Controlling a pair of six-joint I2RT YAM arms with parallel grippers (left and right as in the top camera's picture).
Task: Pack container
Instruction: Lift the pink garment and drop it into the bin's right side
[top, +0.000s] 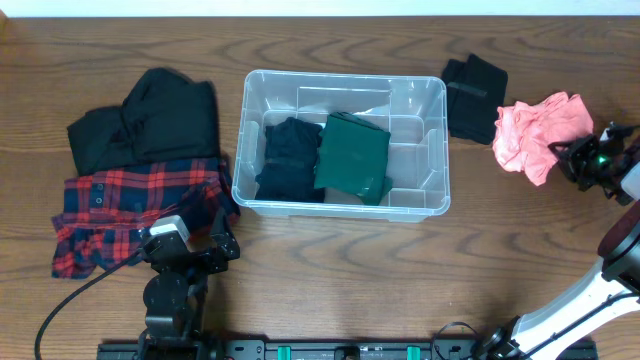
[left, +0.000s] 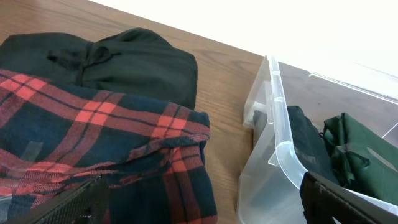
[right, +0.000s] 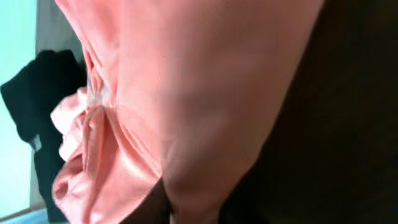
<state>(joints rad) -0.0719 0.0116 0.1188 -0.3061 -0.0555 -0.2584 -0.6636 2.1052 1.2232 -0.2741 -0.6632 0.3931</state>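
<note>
The clear plastic container (top: 243, 140) stands mid-table and holds a folded black garment (top: 290, 160) and a folded green garment (top: 352, 155). Its near corner shows in the left wrist view (left: 283, 146). My left gripper (top: 225, 235) is open and empty. It hovers low over the right edge of a red plaid shirt (top: 130, 205), just left of the container's front corner. My right gripper (top: 578, 160) is at the right edge of a pink garment (top: 540, 125). Pink cloth (right: 186, 93) fills the right wrist view and runs down into the jaws, which look shut on it.
A black hoodie (top: 150, 120) lies behind the plaid shirt (left: 93, 143) at the left and also shows in the left wrist view (left: 124, 59). Another black garment (top: 475, 95) lies between the container and the pink garment.
</note>
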